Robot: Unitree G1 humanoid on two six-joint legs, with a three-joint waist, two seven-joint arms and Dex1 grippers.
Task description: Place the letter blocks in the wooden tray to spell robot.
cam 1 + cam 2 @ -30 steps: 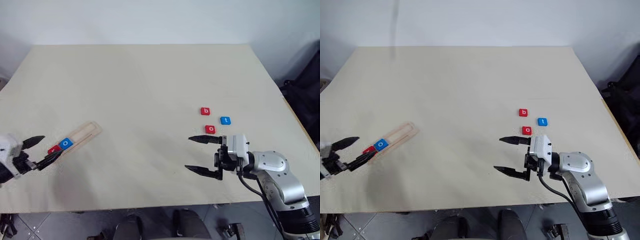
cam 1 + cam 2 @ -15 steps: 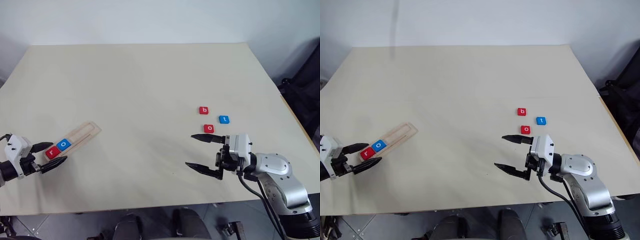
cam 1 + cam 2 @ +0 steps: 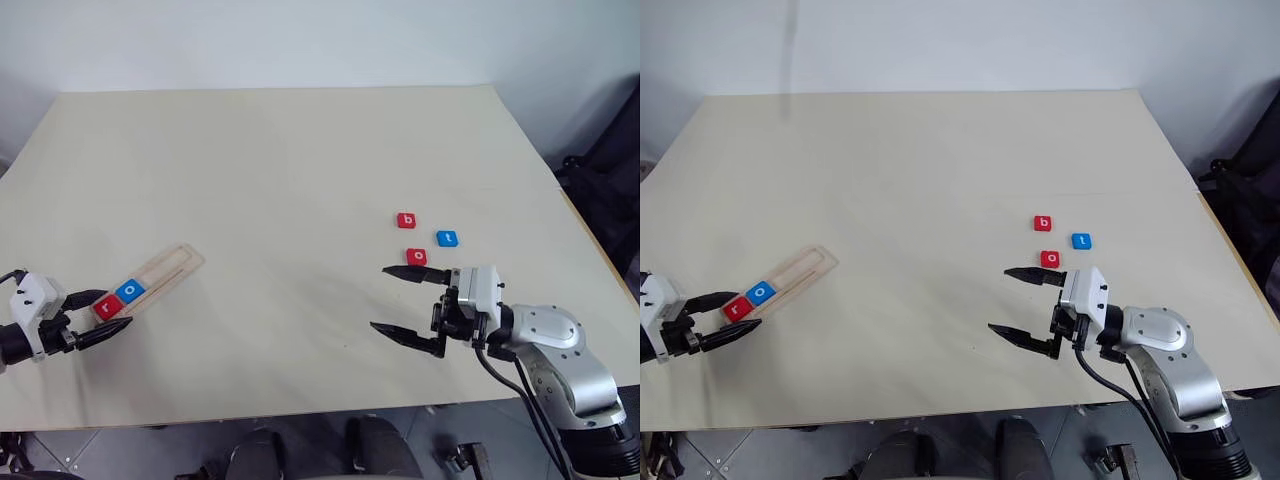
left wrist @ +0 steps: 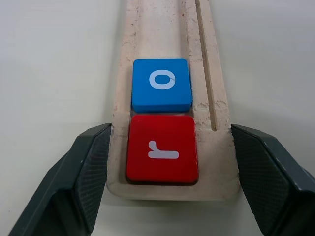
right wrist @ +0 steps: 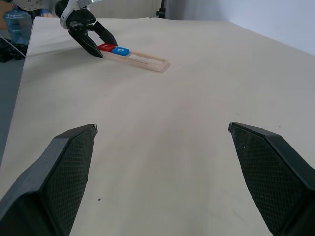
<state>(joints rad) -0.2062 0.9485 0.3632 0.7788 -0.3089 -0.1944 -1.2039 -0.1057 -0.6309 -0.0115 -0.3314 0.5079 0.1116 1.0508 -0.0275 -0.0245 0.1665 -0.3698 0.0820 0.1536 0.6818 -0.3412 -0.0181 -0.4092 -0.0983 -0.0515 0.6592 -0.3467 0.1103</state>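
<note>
At far left we find the left gripper (image 3: 98, 317) with fingers closed on the near end of the wooden tray (image 3: 172, 265), apparently to steady it; red r (image 4: 162, 149) and blue o (image 4: 162, 84) sit seated there. Rightward, b (image 3: 406, 220), o (image 3: 417, 257) and t (image 3: 447, 238) lie loose on the counter (image 3: 290, 170). The right gripper (image 3: 403, 302) hangs released just beside them. The tray's far end is cut off in the left wrist view.

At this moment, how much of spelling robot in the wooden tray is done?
Done: the red r and blue o sit side by side at one end of the wooden tray. In hand: the tray, gripped at that end by the left claw; the right claw is open and empty. Left: the red b, red o and blue t lie loose on the table.
</note>
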